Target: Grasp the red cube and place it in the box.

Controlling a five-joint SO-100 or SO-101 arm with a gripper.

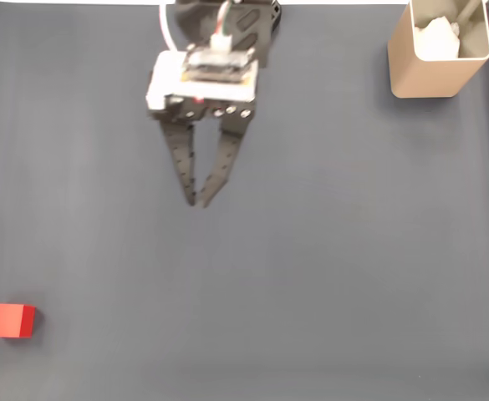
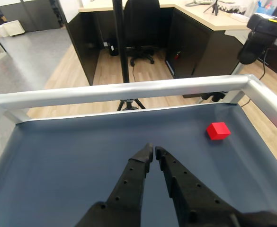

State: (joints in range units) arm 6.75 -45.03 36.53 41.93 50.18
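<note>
Closed and empty, my claw [image 1: 197,201] hangs above the dark grey desk [image 1: 336,267], its two black fingers meeting at the tips with nothing between them. In the fixed view it is in the upper middle of the picture, pointing down toward the near edge. In the wrist view the tips [image 2: 152,152] are almost touching each other over bare mat.

So I judge the task is at its very beginning. The red cube [image 1: 10,321] is not grasped: it lies flat on the desk at the far lower left of the fixed view, well apart from my claw. In the wrist view the same red cube [image 2: 218,130] sits ahead of me and to the right, near the silver rail [image 2: 129,92] that borders the desk.

The box [image 1: 432,63] stands upright in the upper right corner of the fixed view, also well apart from both claw and cube. Something white is inside it, but I cannot tell what it is.

All steps remain, as I see it: I must open the claw, travel to the cube, close on it, lift it, carry it across the whole desk and release it into the box.
</note>
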